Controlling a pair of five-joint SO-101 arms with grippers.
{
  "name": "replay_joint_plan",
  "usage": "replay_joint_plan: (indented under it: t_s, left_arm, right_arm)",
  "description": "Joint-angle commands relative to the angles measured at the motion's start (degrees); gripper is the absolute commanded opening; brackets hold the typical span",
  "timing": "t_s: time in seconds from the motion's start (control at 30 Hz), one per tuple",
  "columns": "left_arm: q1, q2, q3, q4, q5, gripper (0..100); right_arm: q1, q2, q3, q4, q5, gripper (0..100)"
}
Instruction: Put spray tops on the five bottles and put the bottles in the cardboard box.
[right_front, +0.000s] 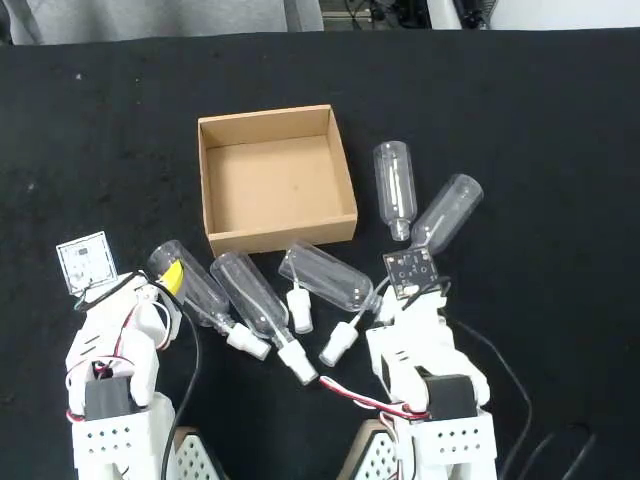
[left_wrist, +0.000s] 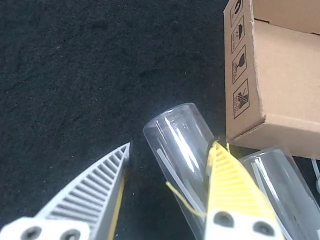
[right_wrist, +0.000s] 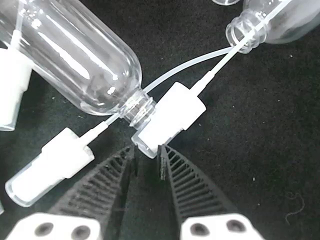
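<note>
The left gripper (left_wrist: 171, 145) stood partly open around the base of the leftmost bottle (right_front: 197, 287), just beside the near-left corner of the cardboard box (right_front: 275, 118), clasping nothing. The right gripper (right_wrist: 146, 152) was slightly parted and empty, its tips just short of a loose spray top (right_wrist: 170, 117) beside an uncapped bottle (right_wrist: 80, 60). The clear bottles looked light, smooth and apt to roll, so best pinched across the body; the top's thin tube seemed floppy, so better held by its white head
</note>
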Motion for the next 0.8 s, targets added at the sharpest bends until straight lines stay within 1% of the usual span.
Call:
replay_joint_plan:
  t_s: [0.0, 0.77]
  left_arm:
    - [-0.13, -0.79, 1.27, 0.00, -0.09, 23]
    - [-0.04, -0.79, 1.27, 0.00, -0.09, 23]
  right_arm:
    - [1.32, -5.58, -0.22, 0.44, 0.26, 4.7]
    - [1.32, -5.58, -2.07, -0.09, 0.44, 4.7]
